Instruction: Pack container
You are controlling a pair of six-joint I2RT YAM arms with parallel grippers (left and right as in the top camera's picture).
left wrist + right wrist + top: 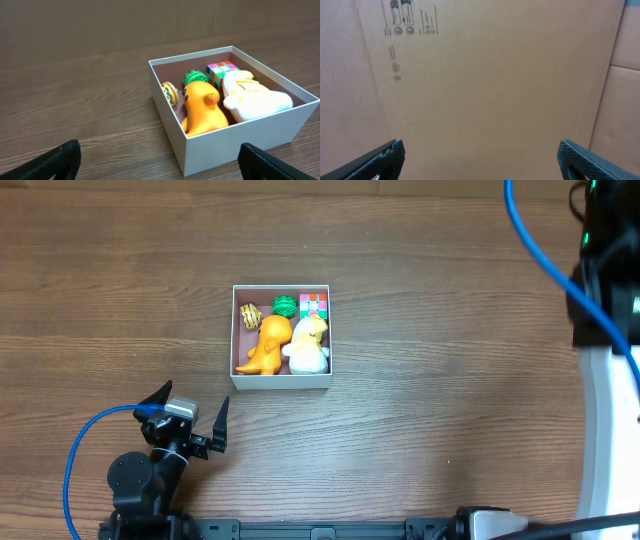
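Note:
The container point(282, 381) is a square white-walled box in the middle of the wooden table. Inside it lie an orange dinosaur toy point(268, 345), a white and yellow plush point(308, 340), a green ball point(285, 307), a colourful cube point(314, 304) and a small brown-gold toy point(250, 316). My left gripper point(196, 392) hovers open and empty near the front left, short of the box. Its wrist view shows the container's near corner point(240, 140) just ahead of the left gripper point(160, 162). My right gripper point(480, 160) is open and empty, facing cardboard away from the table.
A plain cardboard panel point(495, 75) fills the right wrist view. The right arm's raised dark wrist with a blue cable point(600, 270) shows at the overhead view's right edge, beside a white curved piece point(610, 440). Another blue cable point(75, 455) loops by the left arm.

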